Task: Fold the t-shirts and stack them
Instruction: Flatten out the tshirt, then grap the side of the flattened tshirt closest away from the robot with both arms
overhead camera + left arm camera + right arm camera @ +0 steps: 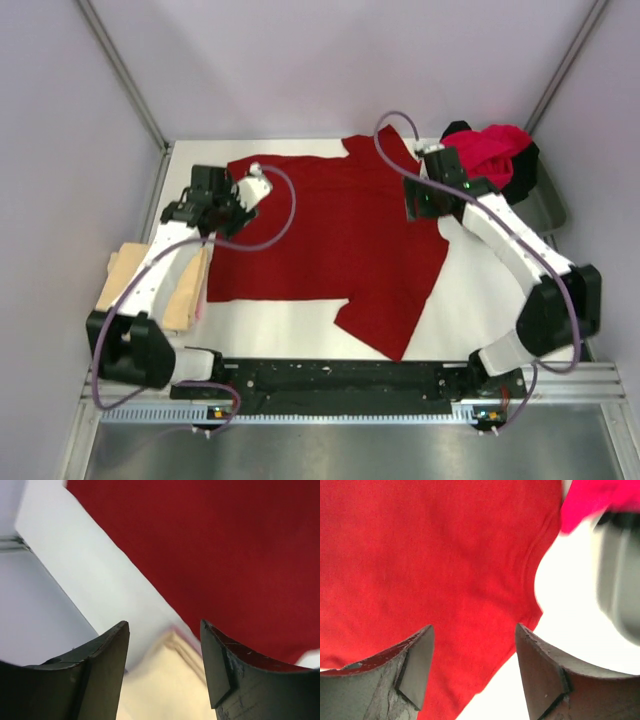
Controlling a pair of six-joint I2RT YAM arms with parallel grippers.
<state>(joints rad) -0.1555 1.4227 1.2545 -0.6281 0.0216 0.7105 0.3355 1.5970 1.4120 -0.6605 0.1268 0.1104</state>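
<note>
Left tool point(164, 626) and right tool point(474, 628) gape wide, empty, at the maroon shirt's point(330, 230) edges; only the top view shows it whole.

Folded shirt point(190, 295) left of spread shirt point(340, 240); tray point(548, 205), seemingly filled, right.

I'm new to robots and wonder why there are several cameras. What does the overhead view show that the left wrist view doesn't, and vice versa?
Only overhead: the right arm, the whole dark red shirt spread flat, a bright red shirt heaped on the tray. Only left wrist: a close look at the left gripper, fingers apart, nothing between them. Both: the dark red shirt's edge, the beige shirt, the white table.
</note>
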